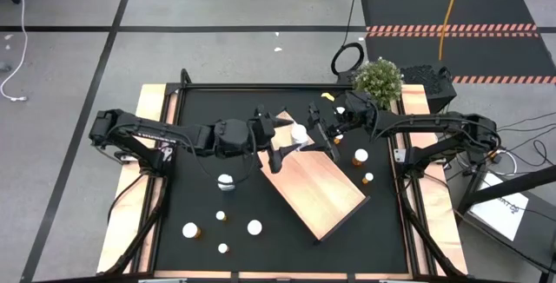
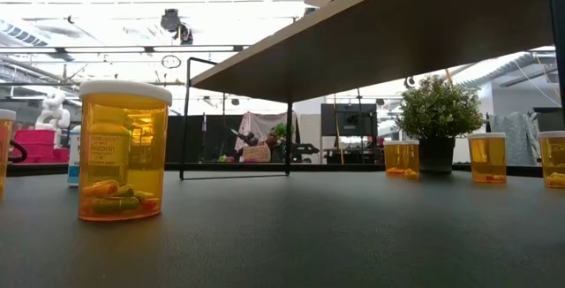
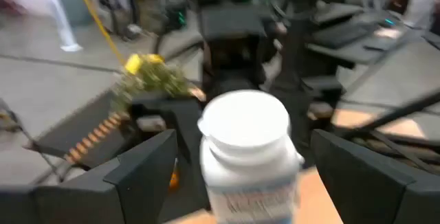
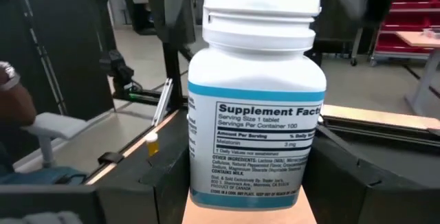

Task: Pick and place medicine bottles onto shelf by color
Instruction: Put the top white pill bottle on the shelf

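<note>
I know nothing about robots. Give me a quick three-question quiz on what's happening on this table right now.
1. True or false: the white bottle stands on the wooden shelf.
2. The bottle's label reads: A) Supplement Facts B) Cough Syrup C) Eye Drops
3. Which one is open, with a gap on each side of the bottle: the left end effector or the right end effector?
Key: 1 false; 2 A; 3 left.
</note>
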`<state>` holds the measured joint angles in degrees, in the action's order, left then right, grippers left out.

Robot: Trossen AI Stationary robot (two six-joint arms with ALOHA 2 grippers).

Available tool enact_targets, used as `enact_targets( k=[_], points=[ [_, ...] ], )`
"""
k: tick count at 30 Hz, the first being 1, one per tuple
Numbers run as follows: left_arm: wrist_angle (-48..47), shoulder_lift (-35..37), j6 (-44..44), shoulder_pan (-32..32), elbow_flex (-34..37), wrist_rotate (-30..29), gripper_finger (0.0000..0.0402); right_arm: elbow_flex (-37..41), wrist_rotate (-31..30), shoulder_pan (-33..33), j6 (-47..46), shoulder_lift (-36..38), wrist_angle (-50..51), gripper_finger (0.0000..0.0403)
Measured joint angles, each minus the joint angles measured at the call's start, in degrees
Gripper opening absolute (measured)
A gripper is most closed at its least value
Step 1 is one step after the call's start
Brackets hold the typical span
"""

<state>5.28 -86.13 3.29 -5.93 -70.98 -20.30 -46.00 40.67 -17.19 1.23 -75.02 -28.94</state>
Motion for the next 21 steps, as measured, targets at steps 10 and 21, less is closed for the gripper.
enact_targets(
  k=[10,21],
  points=[
    [-1.3,-1.5,1.6,0.6,0.0,0.6,0.0333,0.0,0.3,0.0,1.0,0.0,1.7,0.0226],
    [4.9,-3.6,-1.9,0.9,0.0,0.3,0.0305,0.0,0.1,0.0,2.6,0.0,2.6,0.0226]
  ],
)
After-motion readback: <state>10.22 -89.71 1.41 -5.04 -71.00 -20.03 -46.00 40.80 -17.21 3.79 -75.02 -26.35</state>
